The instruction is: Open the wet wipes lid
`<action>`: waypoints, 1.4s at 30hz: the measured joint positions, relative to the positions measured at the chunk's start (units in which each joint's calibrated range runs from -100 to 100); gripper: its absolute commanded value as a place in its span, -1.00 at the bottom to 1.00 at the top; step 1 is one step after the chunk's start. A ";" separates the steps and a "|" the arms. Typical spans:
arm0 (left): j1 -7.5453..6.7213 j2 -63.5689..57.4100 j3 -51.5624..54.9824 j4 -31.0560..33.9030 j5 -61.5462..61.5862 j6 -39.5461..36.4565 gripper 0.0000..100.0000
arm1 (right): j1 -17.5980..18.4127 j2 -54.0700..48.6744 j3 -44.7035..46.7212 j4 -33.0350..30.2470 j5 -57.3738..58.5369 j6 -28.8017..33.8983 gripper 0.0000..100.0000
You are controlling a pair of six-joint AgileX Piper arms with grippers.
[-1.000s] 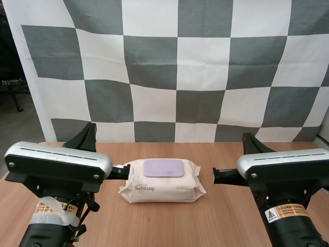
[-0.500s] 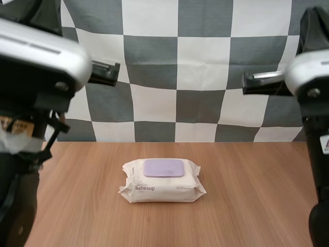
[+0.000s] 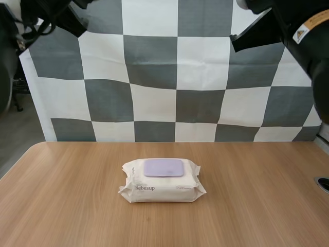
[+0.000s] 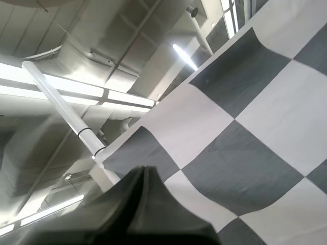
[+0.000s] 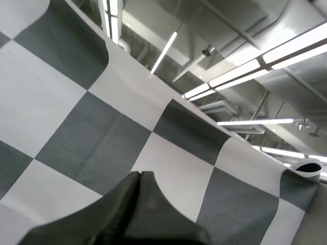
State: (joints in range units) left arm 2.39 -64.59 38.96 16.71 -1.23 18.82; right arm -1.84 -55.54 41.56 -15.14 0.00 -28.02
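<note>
1. Pack of wet wipes [image 3: 162,181] lies flat near the middle of the table [image 3: 267,206], printed side facing the arms' bases, nothing touching it.
2. Its lilac lid [image 3: 163,168] sits on the top face, towards the far edge, and looks fully closed – flush with the wrapper.
3. The left gripper [image 4: 144,171] has its fingers pressed together into one dark wedge, clenched on nothing. The right gripper [image 5: 139,174] is the same, with nothing between its tips.
4. In the high view the left arm [image 3: 59,18] and the right arm [image 3: 300,33] hang high above the table's far corners, well apart from the pack.
5. Handling, as I judge it: the pouch is soft and fairly light, so it will dent under pressure and may slide or lift off the smooth wood if the lid is pulled alone. The lid is a stiff plastic flap and probably snaps free at one long edge.
6. Best hold – a fingertip under the lid's free lip, while the other gripper presses down on the pouch beside the lid. I cannot tell from here which edge carries the lip and which the hinge
7. The task looks barely begun: both grippers have yet to descend and part
</note>
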 measured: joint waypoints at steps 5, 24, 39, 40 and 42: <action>0.00 3.42 1.04 1.65 13.33 1.09 -1.00 | 0.00 8.89 -4.31 -2.06 13.48 0.00 -1.00; 2.04 13.56 29.90 -16.71 38.35 9.98 -1.00 | 0.00 22.63 2.08 14.19 62.62 -25.08 -1.00; 3.40 24.54 28.80 -41.91 59.79 32.06 -1.00 | 0.00 22.63 2.08 22.19 64.72 -37.19 -1.00; 3.79 25.50 28.67 -43.78 60.72 33.60 -1.00 | 0.00 22.63 2.08 22.62 64.72 -37.19 -1.00; 4.46 26.91 28.54 -46.95 61.84 36.39 -1.00 | 0.00 22.63 2.08 23.05 64.72 -37.19 -1.00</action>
State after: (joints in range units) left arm 6.86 -37.68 67.50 -30.24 60.60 55.21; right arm -1.84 -32.91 43.64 7.91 64.72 -65.21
